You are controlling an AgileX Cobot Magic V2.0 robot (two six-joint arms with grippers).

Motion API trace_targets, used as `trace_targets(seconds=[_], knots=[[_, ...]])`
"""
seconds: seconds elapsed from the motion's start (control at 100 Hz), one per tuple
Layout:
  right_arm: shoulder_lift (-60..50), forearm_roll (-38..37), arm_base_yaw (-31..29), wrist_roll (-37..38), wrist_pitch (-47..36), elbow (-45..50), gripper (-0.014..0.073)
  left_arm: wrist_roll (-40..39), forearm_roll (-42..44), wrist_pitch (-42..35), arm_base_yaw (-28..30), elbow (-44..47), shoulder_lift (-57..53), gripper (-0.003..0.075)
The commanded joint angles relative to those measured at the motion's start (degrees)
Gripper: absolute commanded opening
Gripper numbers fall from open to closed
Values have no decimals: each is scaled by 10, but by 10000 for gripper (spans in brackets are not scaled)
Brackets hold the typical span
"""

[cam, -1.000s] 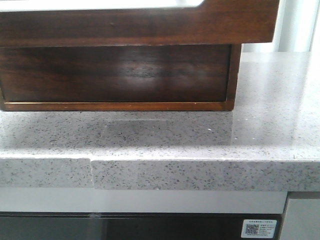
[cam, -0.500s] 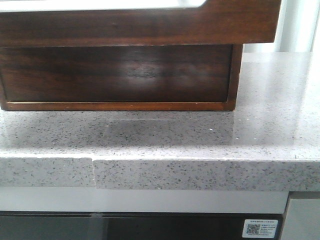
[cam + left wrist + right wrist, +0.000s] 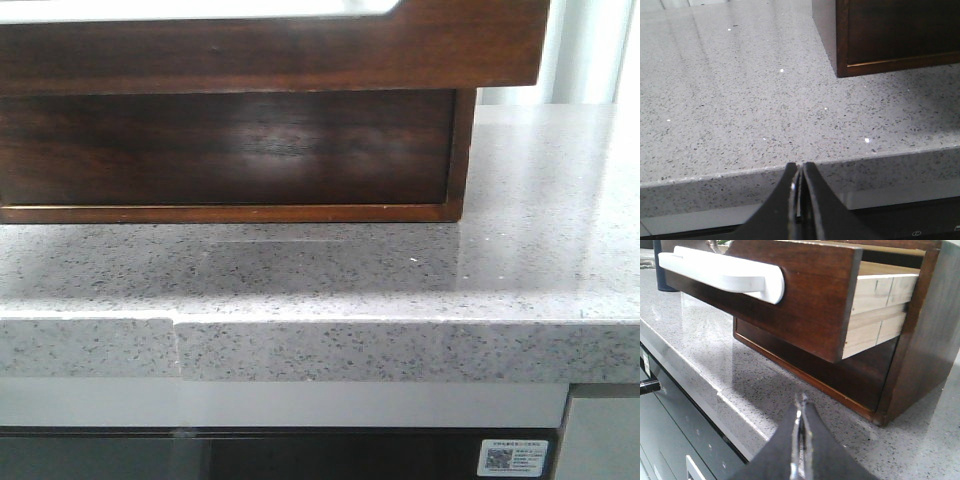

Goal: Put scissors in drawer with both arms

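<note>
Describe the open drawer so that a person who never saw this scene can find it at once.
On the speckled grey stone counter stands a dark brown wooden cabinet. The drawer is its upper one, pulled out so that it overhangs the closed drawer front below. Unlike that lower front, it shows pale wooden side boards and carries a long white handle across its front.

Probably kitchen: speckled stone countertop (image 3: 520,280)

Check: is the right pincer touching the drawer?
Apart. In the right wrist view the right pincer, shut and empty, sits low in the picture, with bare speckled counter showing between its tips and the pulled-out drawer above.
</note>
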Motion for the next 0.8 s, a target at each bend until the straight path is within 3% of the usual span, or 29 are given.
trace_targets(seconds=[0.0,0.66,0.74,0.79], knots=[[1,-3,-1,0,-48,-15,-71,-8,1,-17,-4,14,-17,-19],[1,-3,-1,0,-48,-15,-71,-8,1,-17,-4,14,-17,-19],[1,-11,-1,-79,-60,-15,-71,-8,1,-17,-4,14,-17,-19],[1,-10,-1,-88,-72,-15,-71,-8,1,-17,-4,14,-17,-19]])
